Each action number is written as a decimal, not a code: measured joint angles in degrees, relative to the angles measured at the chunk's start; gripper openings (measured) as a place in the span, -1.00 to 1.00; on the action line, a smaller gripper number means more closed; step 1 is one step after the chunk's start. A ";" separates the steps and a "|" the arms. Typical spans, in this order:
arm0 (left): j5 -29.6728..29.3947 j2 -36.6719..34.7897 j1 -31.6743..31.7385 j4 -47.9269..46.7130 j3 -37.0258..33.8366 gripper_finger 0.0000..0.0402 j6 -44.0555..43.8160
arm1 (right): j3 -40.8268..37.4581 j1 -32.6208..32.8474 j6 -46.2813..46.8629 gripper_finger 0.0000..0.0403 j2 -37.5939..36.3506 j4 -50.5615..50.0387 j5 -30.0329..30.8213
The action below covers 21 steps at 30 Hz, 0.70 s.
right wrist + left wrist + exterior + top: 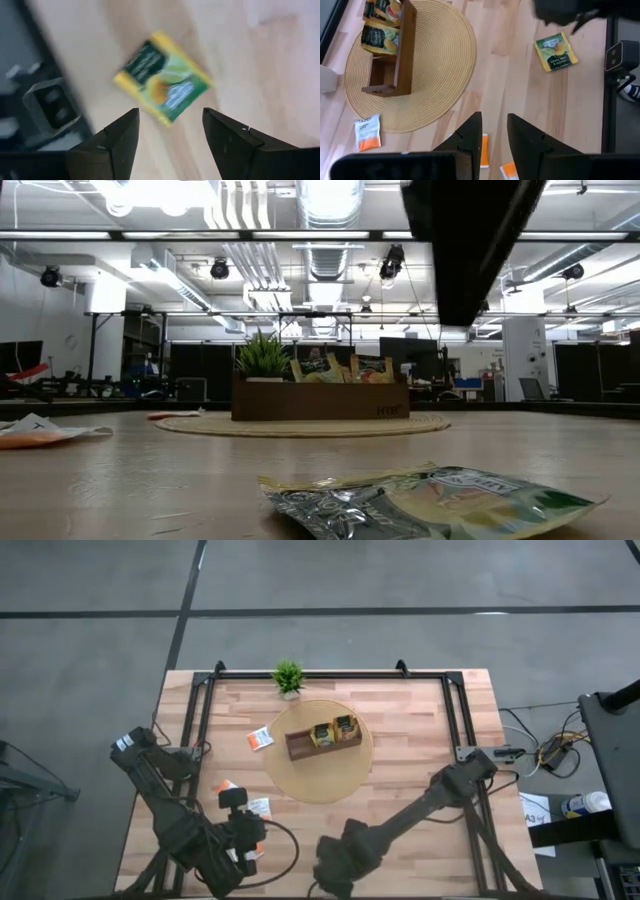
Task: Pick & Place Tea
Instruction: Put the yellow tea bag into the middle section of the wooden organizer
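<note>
Right wrist view: the right pincer is seen partly open above a green-and-yellow sachet, which lies flat on the bench btwn the fingers, nothing held. In the low view the same sachet lies close to the camera, well apart from the tray. In the high view the right pincer is placed at the bench's near edge, well away from the tray.

The tray is set on a round woven mat; two green-and-yellow sachets stand in it, at the end away from the left arm, w/ the other end shown bare in the left wrist view. A potted plant stands just beyond the mat.

The left pincer is seen partly open, nothing btwn its fingers, above two orange sachets near the mat. Another white-and-orange sachet lies just beside the mat, on the left arm's side. Two more lie near the left pincer.
</note>
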 joint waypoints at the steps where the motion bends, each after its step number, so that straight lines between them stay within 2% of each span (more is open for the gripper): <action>1: 0.00 0.00 0.00 -0.08 0.00 -0.56 0.00 | -0.22 -0.49 1.65 0.08 0.13 -0.70 0.01; 11: -0.07 0.00 0.00 -0.77 0.00 -0.56 1.55 | -2.72 -2.01 8.19 0.08 0.33 -0.04 -0.03; 17: -0.12 -0.15 0.00 -0.94 0.00 -0.56 1.55 | -7.21 -2.08 8.96 0.08 0.31 6.81 -3.90; 21: -0.13 -0.20 0.00 -0.96 0.00 -0.56 1.55 | -9.30 -2.01 10.64 0.08 0.29 6.28 -4.35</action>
